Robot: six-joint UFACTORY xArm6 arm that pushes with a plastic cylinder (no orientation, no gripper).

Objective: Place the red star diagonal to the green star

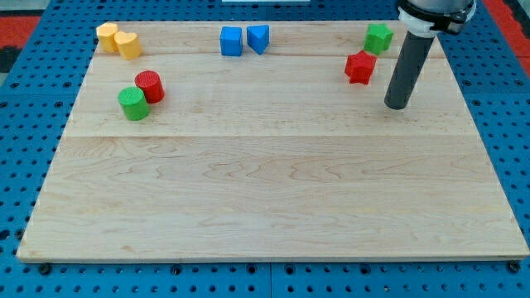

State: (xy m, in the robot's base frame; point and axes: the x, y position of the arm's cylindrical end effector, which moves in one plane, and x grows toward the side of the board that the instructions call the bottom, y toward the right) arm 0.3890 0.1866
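The red star (359,67) lies near the view's top right on the wooden board (265,190). The green star (378,37) sits just above and to the right of it, nearly touching at a corner. My tip (397,106) rests on the board below and to the right of the red star, a short gap away from it. The dark rod rises from the tip toward the view's top right corner.
A green cylinder (132,103) and a red cylinder (150,86) touch at the left. Two yellow blocks (118,40) sit at the top left. A blue cube (231,40) and a blue triangular block (258,38) sit at the top middle.
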